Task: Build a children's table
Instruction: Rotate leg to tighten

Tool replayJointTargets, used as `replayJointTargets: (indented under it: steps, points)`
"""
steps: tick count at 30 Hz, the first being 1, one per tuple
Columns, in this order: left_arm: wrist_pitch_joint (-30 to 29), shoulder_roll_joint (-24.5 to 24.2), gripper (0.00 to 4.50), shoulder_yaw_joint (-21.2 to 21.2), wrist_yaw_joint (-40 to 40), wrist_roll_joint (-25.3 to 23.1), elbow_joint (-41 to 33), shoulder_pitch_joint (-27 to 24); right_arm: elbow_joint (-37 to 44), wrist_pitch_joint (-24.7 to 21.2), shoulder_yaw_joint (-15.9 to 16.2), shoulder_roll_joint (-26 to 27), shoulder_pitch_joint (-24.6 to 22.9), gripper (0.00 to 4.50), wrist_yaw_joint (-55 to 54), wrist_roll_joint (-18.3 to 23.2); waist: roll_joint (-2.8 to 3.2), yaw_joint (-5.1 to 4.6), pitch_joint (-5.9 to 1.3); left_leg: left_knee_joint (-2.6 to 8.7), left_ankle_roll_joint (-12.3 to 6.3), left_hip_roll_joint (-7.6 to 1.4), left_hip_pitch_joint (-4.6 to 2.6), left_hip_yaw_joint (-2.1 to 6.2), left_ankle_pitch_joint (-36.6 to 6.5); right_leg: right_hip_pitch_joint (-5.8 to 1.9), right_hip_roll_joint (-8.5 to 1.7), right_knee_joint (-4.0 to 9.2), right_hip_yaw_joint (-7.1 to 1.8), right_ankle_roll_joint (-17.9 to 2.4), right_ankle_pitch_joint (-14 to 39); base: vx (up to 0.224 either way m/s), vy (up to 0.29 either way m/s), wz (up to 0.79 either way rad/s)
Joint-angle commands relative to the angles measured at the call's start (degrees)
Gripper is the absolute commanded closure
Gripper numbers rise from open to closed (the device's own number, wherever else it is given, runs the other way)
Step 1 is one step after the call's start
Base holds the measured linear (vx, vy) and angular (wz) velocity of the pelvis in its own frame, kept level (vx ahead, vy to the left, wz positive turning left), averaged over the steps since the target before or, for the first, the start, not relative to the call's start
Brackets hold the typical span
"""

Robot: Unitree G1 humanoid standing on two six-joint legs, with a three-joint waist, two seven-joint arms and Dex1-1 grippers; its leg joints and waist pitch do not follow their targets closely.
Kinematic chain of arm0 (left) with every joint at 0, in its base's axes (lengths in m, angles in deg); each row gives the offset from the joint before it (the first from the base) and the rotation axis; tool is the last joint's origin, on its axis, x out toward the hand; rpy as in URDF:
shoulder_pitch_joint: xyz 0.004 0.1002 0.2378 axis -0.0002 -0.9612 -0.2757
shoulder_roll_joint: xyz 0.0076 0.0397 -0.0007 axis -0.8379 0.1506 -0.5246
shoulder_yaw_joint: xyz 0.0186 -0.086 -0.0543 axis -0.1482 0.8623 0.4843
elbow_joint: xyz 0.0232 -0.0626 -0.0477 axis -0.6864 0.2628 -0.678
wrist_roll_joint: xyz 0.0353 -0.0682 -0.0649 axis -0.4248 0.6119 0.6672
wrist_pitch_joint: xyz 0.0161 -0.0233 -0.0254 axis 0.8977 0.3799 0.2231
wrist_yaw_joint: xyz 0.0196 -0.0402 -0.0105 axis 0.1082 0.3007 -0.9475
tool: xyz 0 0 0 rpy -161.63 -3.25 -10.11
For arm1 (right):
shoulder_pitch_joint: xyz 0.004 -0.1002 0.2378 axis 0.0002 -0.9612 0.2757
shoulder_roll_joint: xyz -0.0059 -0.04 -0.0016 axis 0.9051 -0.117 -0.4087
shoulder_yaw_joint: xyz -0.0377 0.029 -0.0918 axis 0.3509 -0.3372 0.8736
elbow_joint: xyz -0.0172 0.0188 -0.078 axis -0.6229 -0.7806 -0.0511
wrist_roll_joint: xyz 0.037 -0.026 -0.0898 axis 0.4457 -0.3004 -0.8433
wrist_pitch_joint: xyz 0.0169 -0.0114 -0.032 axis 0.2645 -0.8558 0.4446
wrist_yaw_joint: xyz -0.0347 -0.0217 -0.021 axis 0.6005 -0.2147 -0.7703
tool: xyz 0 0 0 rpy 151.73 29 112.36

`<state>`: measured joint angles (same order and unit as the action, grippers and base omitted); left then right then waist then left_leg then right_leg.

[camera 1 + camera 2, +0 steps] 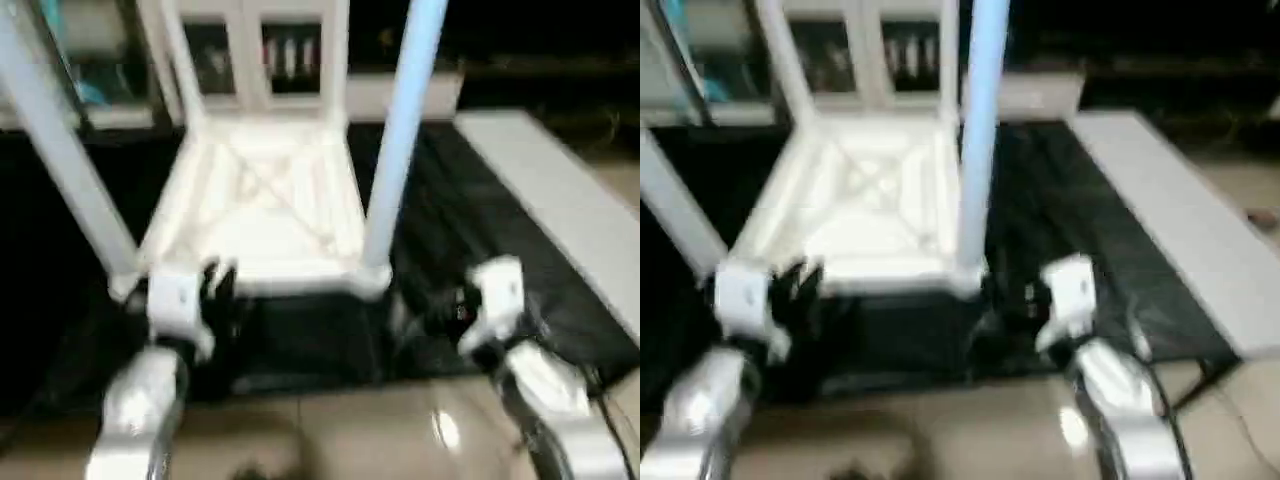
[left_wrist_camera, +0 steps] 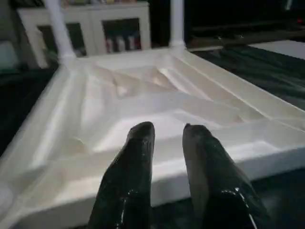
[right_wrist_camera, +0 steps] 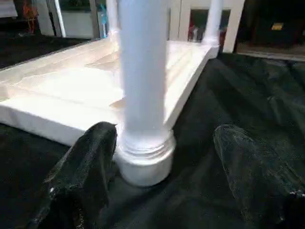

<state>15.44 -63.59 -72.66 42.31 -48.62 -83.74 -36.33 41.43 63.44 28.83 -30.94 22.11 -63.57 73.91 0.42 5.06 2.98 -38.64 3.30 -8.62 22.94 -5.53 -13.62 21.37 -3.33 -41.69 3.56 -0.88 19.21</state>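
R hand [image 3: 162, 167] short of leg [image 3: 143, 71] base

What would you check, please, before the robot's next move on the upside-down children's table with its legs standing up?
1. Tabletop lies ribbed side up on the black cloth: ok.
2. All four legs stand in the corner sockets: ok.
3. Near right leg fully seated: cannot tell.
4. Right gripper open, its fingers short of that leg's base: ok.
5. Left gripper holds nothing, at the top's near edge: ok.
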Motion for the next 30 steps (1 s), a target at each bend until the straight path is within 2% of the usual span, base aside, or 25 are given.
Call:
replayJointTargets:
  steps: [1,2,3,4,6,7,8,9,10,11,12,13,14,15,16,17,18,19,20,22,25,26,27,28,30]
  points:
    - [-0.15,-0.24,3.31,0.14,1.59,-1.21,-0.08,-0.21,-0.73,0.48,0.67,-0.12,1.33,0.95,-0.12,-1.08,3.16,-2.71,-2.27,10.36,-6.58,-6.51,-1.52,10.05,-24.64,-2.43,-0.70,3.90,1.34,-11.53,1.66,-0.118,0.004,0.72]
    - [-0.11,-0.36,3.31,0.10,1.72,-1.34,-0.11,-0.22,-0.85,0.60,0.73,-0.07,1.38,0.95,-0.11,-1.19,3.75,-3.33,-1.80,12.03,-5.75,-6.59,-1.27,11.88,-29.27,-2.89,0.24,2.39,1.93,-10.28,2.61,-0.075,0.045,0.56]
    - [-0.08,-0.47,3.31,0.06,1.85,-1.46,-0.13,-0.23,-0.97,0.73,0.79,-0.01,1.43,0.95,-0.09,-1.31,3.39,-3.75,-1.66,12.89,-5.22,-6.45,-1.73,13.34,-32.85,-2.41,1.00,1.29,1.91,-9.25,4.37,-0.075,0.045,0.56]
    - [-0.18,-0.79,3.31,-0.09,2.01,-1.83,-0.23,-0.25,-1.31,1.05,0.60,0.43,1.66,0.95,-0.33,-1.22,3.49,-3.80,-1.38,14.21,-3.20,-5.81,-2.17,15.89,-38.32,-1.41,2.10,-1.18,0.87,-7.64,7.15,-0.055,0.003,0.57]
    - [0.19,-1.16,3.31,-0.34,2.31,-2.60,-0.31,-0.33,-1.76,1.17,0.09,1.15,2.14,0.95,-0.79,-0.52,3.31,-3.60,-1.33,15.11,-1.00,-2.70,-0.99,17.03,-40.27,-1.92,2.37,-1.74,-0.71,-7.21,8.73,-0.047,-0.061,0.61]
    - [-0.37,-0.39,3.31,0.58,3.22,-1.76,-0.33,-0.25,-1.71,0.76,-0.41,1.88,2.28,0.95,-0.90,0.64,1.50,-3.78,-1.87,13.82,-2.16,-4.77,-2.56,14.65,-36.51,-1.37,0.45,0.55,-3.24,-7.44,8.08,-0.051,-0.138,0.44]
    - [-0.80,-0.15,3.31,0.94,3.48,-1.34,-0.36,-0.17,-1.64,0.60,-0.52,2.06,2.29,0.95,-0.90,0.91,0.62,-3.27,-1.82,11.03,-5.18,-1.68,-1.93,11.88,-27.87,-1.59,-2.33,7.49,-5.59,-12.95,10.66,-0.049,-0.213,0.29]
    - [-0.54,-0.51,3.31,1.20,4.10,-2.02,-0.30,-0.08,-1.64,1.07,0.08,1.71,2.14,0.95,-0.08,0.79,-0.94,-2.93,-1.58,6.40,-5.00,1.34,-1.03,8.62,-22.22,-1.40,-4.88,12.28,-7.28,-17.37,14.92,-0.049,-0.213,0.29]
    - [-0.34,-1.18,3.31,1.56,4.65,-2.77,-0.23,0.13,-1.55,1.67,0.82,1.33,1.94,0.95,0.93,0.76,-3.13,-0.70,-1.74,-2.82,-4.63,2.57,1.60,2.03,-1.97,-4.47,-7.91,14.61,-9.44,-12.66,25.42,-0.060,-0.206,0.08]
    - [-0.41,-1.46,3.31,1.81,4.80,-2.88,-0.22,0.27,-1.45,1.86,1.05,1.27,1.86,0.95,1.32,0.90,-3.06,-0.28,-1.63,-1.83,-3.75,2.45,2.53,1.88,2.09,-4.69,-7.21,13.70,-8.86,-6.97,23.46,-0.004,-0.176,-0.07]
    - [-0.59,-1.85,3.10,2.19,4.97,-2.94,-0.21,0.47,-1.28,2.09,1.33,1.24,1.75,0.95,1.82,1.14,-3.07,0.63,-1.56,0.98,-4.28,1.32,1.68,1.57,1.76,-4.40,-6.14,12.69,-9.92,0.51,17.46,-0.004,-0.176,-0.07]
    - [-0.96,-2.20,2.99,2.78,3.79,-1.27,-0.28,0.73,-1.07,2.08,1.58,1.25,1.77,0.95,2.27,1.39,-3.04,0.43,-1.95,2.36,-4.67,0.85,1.13,1.55,1.46,-5.07,-5.53,11.78,-9.28,2.47,12.93,0.019,-0.154,0.01]
    - [-1.20,-2.42,2.99,3.15,3.05,-0.22,-0.32,0.89,-0.94,2.08,1.73,1.26,1.78,0.95,2.56,1.55,-1.50,0.67,-2.93,4.78,-5.11,-0.72,0.15,1.83,3.30,-5.53,-4.27,10.56,-7.22,3.43,-0.05,-0.015,-0.115,0.02]
    - [-1.45,-2.72,2.95,4.24,1.45,2.42,-0.52,1.39,-0.56,2.15,2.12,1.36,1.87,0.95,3.25,1.79,-1.09,0.23,-3.36,5.62,-5.90,-1.67,-0.44,2.12,3.02,-4.96,-2.61,9.40,-5.81,5.06,-9.75,-0.015,-0.115,0.02]
    - [-1.94,-3.24,2.80,5.10,0.14,4.27,-0.95,2.04,0.04,1.88,2.62,1.45,2.18,0.95,4.00,2.17,-0.06,0.21,-3.39,6.04,-5.92,-2.71,-0.87,2.41,2.46,-4.46,-3.05,9.04,-5.32,4.58,-12.71,-0.013,-0.087,0.00]
    - [-2.41,-3.48,2.80,5.45,-0.38,4.96,-1.31,2.42,0.43,1.89,2.90,1.55,2.39,0.95,4.41,2.39,0.40,-0.28,-3.26,6.83,-6.06,-4.63,-1.21,3.02,0.34,-4.22,-3.83,8.76,-4.81,2.86,-14.94,0.000,0.000,0.00]
    - [-2.81,-3.62,2.56,5.60,-0.72,5.34,-1.64,2.71,0.72,1.93,3.09,1.66,2.55,0.95,4.57,2.49,0.28,-0.42,-3.12,7.29,-6.13,-5.45,-1.53,3.27,-1.52,-3.99,-4.15,8.76,-4.66,1.72,-14.28,0.000,0.000,0.00]
    - [-3.34,-3.68,2.56,5.39,-1.01,5.71,-2.26,3.12,0.89,1.81,3.19,1.90,2.84,0.95,4.18,2.48,0.56,-0.44,-3.16,7.61,-6.36,-6.57,-2.46,3.52,-4.36,-3.66,-5.03,8.64,-4.76,-1.80,-13.37,0.000,0.000,0.00]
    - [-3.34,-3.68,2.51,5.39,-1.01,5.71,-2.26,3.12,0.89,1.81,3.19,1.90,2.84,0.95,4.18,2.48,0.63,-0.58,-2.95,7.86,-6.44,-6.72,-2.38,3.30,-5.27,-3.65,-5.31,8.65,-4.75,-3.67,-12.98,0.000,0.000,0.00]
    - [-3.07,-3.00,2.29,4.44,2.31,2.60,-1.36,4.10,-0.14,1.79,2.80,2.12,2.88,0.95,2.68,1.75,0.50,-0.33,-2.56,7.64,-4.65,-5.39,-2.10,0.88,-6.09,-3.76,-5.18,9.75,-4.75,-8.60,-8.60,0.000,0.000,0.00]
    - [-2.30,-3.48,2.10,3.75,2.82,1.66,-0.03,5.02,-0.94,1.85,2.67,2.40,2.88,0.95,1.93,0.96,1.01,-0.35,-2.53,8.44,-3.43,-6.12,-2.36,0.42,-7.37,-3.80,-5.32,10.00,-4.41,-8.91,-3.69,0.000,0.000,0.00]
    - [-2.30,-3.48,2.10,3.75,2.82,1.66,-0.03,5.02,-0.94,1.85,2.67,2.40,2.88,0.95,1.93,0.96,0.73,-0.30,-2.59,8.19,-3.98,-5.63,-1.86,0.01,-7.01,-4.18,-5.97,10.09,-4.88,-9.30,-3.78,-0.012,0.058,-0.02]
    - [-2.74,-3.72,2.10,3.69,2.73,2.26,0.47,5.45,-0.94,1.99,2.59,2.46,2.96,0.95,1.88,0.80,0.72,0.12,-2.65,7.62,-5.25,-5.01,-1.48,-0.50,-5.86,-4.36,-7.02,10.47,-5.55,-10.44,-3.69,-0.012,0.058,-0.02]
    - [-2.90,-3.78,2.10,3.69,2.66,2.42,0.66,5.63,-0.91,1.99,2.52,2.51,3.02,0.95,1.82,0.79,0.18,0.83,-2.68,5.84,-7.52,-4.48,-0.91,-0.74,-4.53,-4.76,-9.47,11.69,-7.13,-11.34,-2.20,-0.016,0.062,0.01]
    - [-3.10,-3.75,2.10,3.67,2.57,2.62,0.72,5.82,-0.90,2.03,2.15,2.63,3.17,0.95,1.52,0.80,-0.16,1.82,-2.84,2.86,-9.39,-4.44,0.17,-0.33,-2.99,-5.49,-13.15,13.12,-9.47,-11.85,0.19,-0.011,0.078,0.05]
